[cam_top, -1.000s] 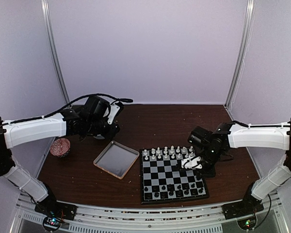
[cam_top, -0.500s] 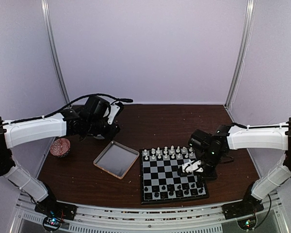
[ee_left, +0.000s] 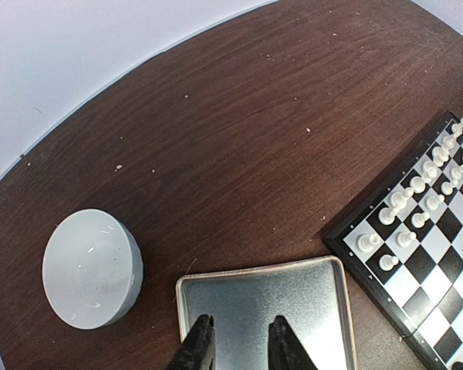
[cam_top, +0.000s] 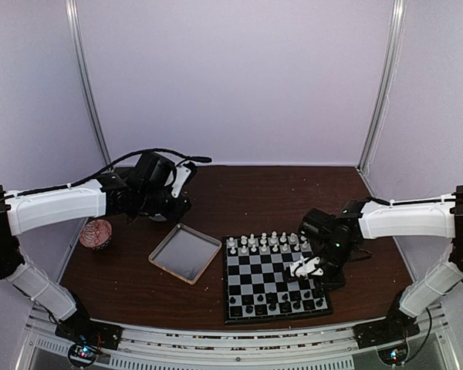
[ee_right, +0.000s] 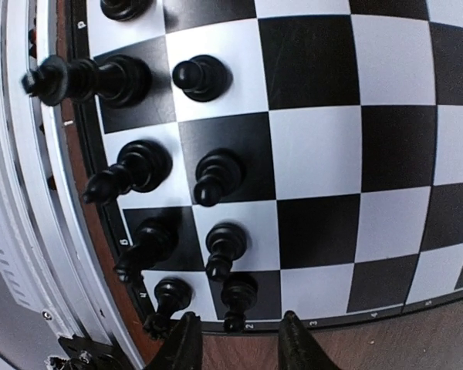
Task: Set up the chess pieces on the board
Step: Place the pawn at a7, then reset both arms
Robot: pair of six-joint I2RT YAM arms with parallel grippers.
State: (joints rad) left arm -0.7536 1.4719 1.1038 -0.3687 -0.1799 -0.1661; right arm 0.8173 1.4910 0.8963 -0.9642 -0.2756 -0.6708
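Observation:
The board [cam_top: 267, 271] lies at the front right of the table. White chess pieces [cam_top: 266, 242] stand in two rows along its far side and black chess pieces [cam_top: 272, 302] along its near side. My right gripper [cam_top: 305, 267] hovers low over the board's right edge, open and empty. In the right wrist view its gripper [ee_right: 238, 343] is at the board's border [ee_right: 347, 314], and a black pawn [ee_right: 238, 297] stands just ahead of the gap between the fingers. My left gripper [ee_left: 239, 339] is open and empty above the tray, away from the board [ee_left: 418, 264].
A shallow metal tray [cam_top: 185, 253] with a metal rim lies left of the board; it looks empty in the left wrist view [ee_left: 293, 301]. A round bowl [cam_top: 98, 233] sits at the far left, also in the left wrist view [ee_left: 92, 266]. Pale crumbs dot the brown tabletop.
My right gripper has moved a little nearer and lower along the board's right side. The left arm has not moved.

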